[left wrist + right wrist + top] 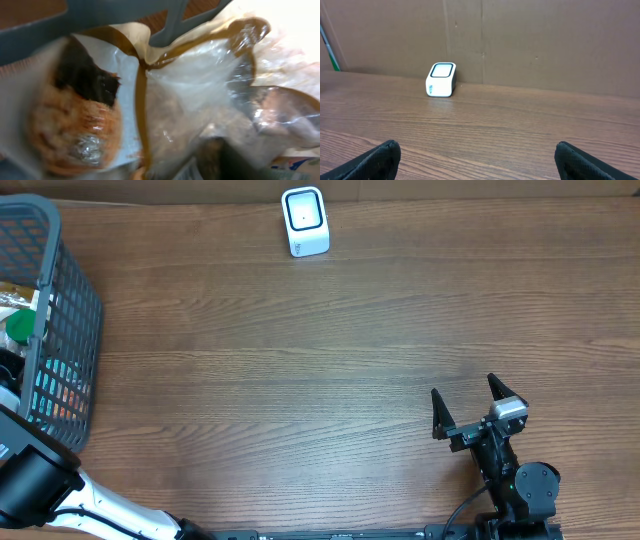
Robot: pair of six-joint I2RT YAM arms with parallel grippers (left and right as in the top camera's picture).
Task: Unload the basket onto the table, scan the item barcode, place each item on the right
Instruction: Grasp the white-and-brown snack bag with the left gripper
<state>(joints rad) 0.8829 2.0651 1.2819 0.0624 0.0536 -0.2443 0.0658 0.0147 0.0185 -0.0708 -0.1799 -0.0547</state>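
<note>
The left wrist view is filled, very close and blurred, by a clear-wrapped item (195, 100) with a brown-edged label and an orange-brown food piece (75, 125). My left arm (40, 480) reaches into the grey basket (75, 310) at the table's left edge. Its jaws are hidden there, and no barcode shows. The white scanner (305, 222) with a dark-rimmed pale window stands at the far middle of the table, also seen as the scanner (441, 79) ahead of my right arm. My right gripper (468, 408) rests near the front right, open and empty, its fingers wide apart as the right gripper (479, 162).
The basket holds several packaged goods, among them a green-lidded one (20, 328). A grey basket bar (170, 22) crosses the top of the left wrist view. A brown cardboard wall (520, 40) backs the table behind the scanner.
</note>
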